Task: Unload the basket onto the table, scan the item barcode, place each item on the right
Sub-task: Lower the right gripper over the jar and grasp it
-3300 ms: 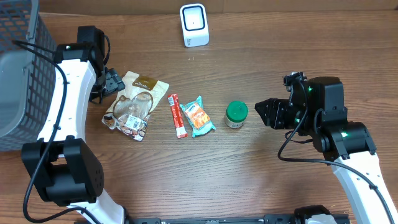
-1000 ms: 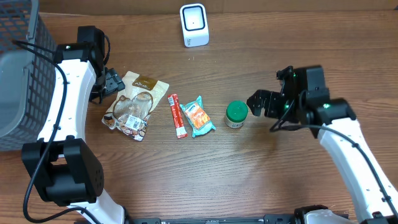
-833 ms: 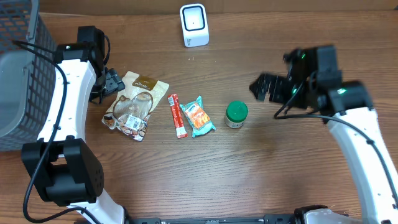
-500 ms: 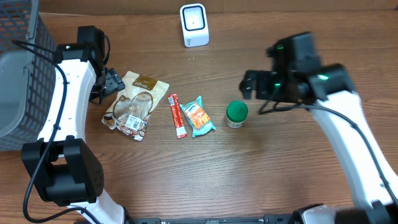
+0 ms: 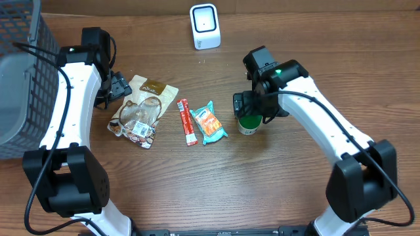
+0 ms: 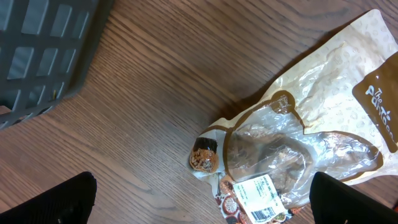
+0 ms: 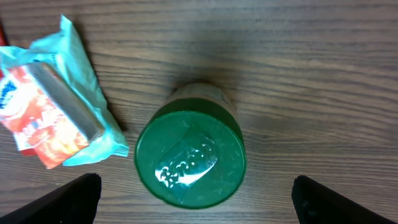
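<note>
Jar [image 7: 189, 154] stands upright just right of centre on the table [image 5: 197, 190], and the right tool [image 5: 249, 106] hangs over its green lid spread wide, seemingly to straddle it, while the left tool [image 5: 117, 85], equally spread, hovers by the pouch [image 5: 139, 111].

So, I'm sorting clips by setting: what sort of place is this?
Probably a mock shop checkout on a wooden table: a white barcode scanner at the back, packaged goods like a snack pouch and green-lidded jar, and a grey wire basket at left.
</note>
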`<act>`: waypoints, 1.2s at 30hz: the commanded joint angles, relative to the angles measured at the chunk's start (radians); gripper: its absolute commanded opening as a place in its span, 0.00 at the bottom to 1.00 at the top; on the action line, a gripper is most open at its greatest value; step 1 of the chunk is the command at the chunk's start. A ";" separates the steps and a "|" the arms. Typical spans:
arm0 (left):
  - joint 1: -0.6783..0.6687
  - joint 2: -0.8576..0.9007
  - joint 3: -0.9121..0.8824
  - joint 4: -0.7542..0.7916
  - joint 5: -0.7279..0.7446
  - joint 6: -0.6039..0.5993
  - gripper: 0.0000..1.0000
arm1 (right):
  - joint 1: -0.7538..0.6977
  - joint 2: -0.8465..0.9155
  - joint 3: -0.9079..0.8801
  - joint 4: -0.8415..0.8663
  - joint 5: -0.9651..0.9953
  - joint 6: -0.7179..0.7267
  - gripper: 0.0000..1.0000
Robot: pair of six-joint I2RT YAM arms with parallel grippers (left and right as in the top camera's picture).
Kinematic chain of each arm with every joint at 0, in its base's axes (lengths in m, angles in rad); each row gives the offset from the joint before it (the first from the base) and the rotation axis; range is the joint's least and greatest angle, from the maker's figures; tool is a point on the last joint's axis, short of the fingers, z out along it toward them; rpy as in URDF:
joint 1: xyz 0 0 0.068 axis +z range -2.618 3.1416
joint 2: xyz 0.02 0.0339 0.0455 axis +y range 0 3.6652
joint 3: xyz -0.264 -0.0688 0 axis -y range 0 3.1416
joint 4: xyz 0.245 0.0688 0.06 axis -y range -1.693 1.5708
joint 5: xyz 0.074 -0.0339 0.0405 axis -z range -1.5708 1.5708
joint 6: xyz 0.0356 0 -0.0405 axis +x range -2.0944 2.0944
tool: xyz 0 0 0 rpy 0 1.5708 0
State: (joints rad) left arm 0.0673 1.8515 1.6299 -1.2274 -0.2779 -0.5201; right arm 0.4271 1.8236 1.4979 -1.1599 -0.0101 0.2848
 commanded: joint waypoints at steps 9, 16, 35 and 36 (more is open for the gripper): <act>-0.002 -0.008 0.019 -0.002 -0.013 0.000 1.00 | -0.001 0.002 -0.048 0.046 0.017 0.027 1.00; -0.002 -0.008 0.019 -0.002 -0.013 0.000 1.00 | -0.001 0.002 -0.104 0.116 0.017 0.026 1.00; -0.002 -0.008 0.019 -0.002 -0.013 0.000 1.00 | -0.001 0.003 -0.164 0.178 0.019 0.026 1.00; -0.002 -0.008 0.019 -0.002 -0.013 0.000 1.00 | -0.001 0.003 -0.164 0.175 0.028 0.026 1.00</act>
State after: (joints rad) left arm 0.0673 1.8515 1.6299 -1.2278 -0.2779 -0.5201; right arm 0.4271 1.8282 1.3403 -0.9871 0.0006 0.3035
